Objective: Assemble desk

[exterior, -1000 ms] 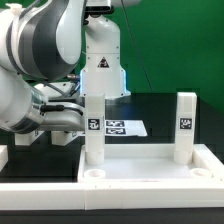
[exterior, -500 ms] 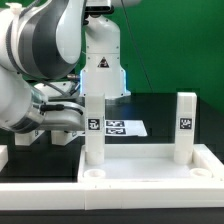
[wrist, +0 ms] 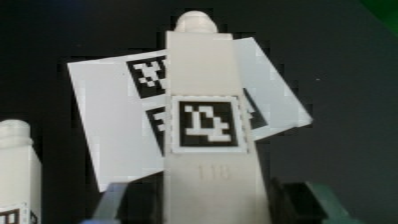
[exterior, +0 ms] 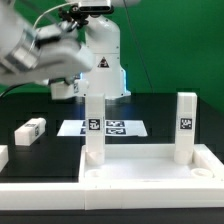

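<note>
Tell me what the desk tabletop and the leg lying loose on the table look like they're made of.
Tabletop: probably moulded white plastic with a matte finish, judging by its smooth, uniform rim and round corner sockets.
Loose leg: apparently the same matte white plastic, a plain square bar. The black-and-white tag on it looks printed, though it is too small to be sure.

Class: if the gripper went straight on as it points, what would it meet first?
The gripper holds a leg, which leads. Past its tip lies the black table beside the marker board, probably met first; depth is unclear.

Two legs (exterior: 94,128) stand on the tabletop (exterior: 140,172), marker board (exterior: 125,128) behind.
</note>
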Robot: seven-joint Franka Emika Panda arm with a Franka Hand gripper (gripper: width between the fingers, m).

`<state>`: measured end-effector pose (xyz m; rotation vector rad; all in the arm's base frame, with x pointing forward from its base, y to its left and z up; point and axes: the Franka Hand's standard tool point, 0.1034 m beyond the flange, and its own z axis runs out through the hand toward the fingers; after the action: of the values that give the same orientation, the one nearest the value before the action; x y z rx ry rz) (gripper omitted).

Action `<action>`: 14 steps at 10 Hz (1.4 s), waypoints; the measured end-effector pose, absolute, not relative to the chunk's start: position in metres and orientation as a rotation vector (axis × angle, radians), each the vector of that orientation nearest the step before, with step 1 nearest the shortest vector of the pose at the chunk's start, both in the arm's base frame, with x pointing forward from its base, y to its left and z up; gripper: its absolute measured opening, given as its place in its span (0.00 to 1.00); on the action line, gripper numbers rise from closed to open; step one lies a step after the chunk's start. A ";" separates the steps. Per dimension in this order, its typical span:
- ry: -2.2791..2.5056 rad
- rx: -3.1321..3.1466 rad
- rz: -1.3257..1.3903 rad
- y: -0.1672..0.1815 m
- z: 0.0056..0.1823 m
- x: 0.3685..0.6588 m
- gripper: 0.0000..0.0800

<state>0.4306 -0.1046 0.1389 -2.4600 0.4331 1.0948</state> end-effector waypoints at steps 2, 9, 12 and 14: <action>0.491 -2.472 1.083 -0.081 0.168 0.427 0.36; 0.745 -2.704 0.563 -0.015 0.168 0.478 0.36; 0.807 -2.793 0.215 0.007 0.208 0.532 0.36; 0.845 -2.814 0.046 0.004 0.202 0.534 0.36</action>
<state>0.5343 0.0036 0.2017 -2.8145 0.8451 0.0456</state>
